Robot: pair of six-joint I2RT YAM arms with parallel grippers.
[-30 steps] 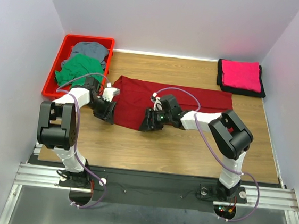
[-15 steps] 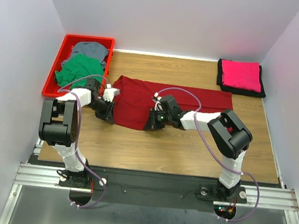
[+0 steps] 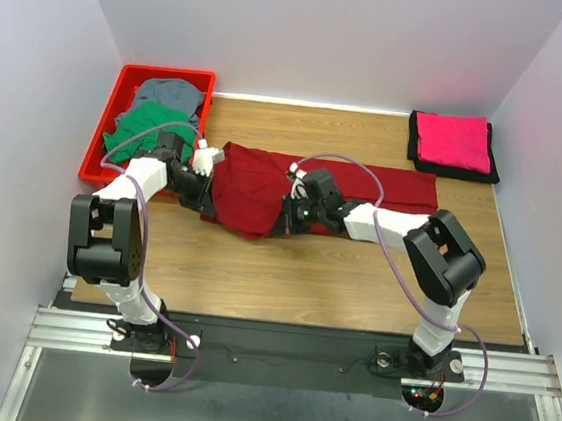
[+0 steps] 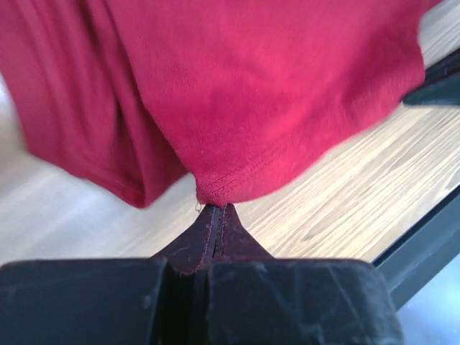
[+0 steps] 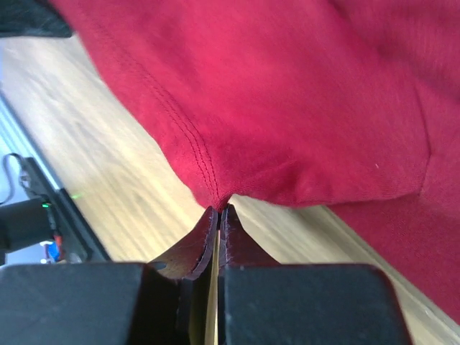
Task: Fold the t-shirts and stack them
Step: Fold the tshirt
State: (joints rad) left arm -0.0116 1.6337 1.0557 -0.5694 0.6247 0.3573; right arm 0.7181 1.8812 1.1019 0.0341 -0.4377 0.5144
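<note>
Top external: left gripper (image 3: 204,199) and right gripper (image 3: 282,220) each pinch shut on the near hem of the red shirt (image 3: 254,180), whose cloth lies beyond them, long axis left-right.

No readable text, label, brand, number or sign appears in any of the views.
</note>
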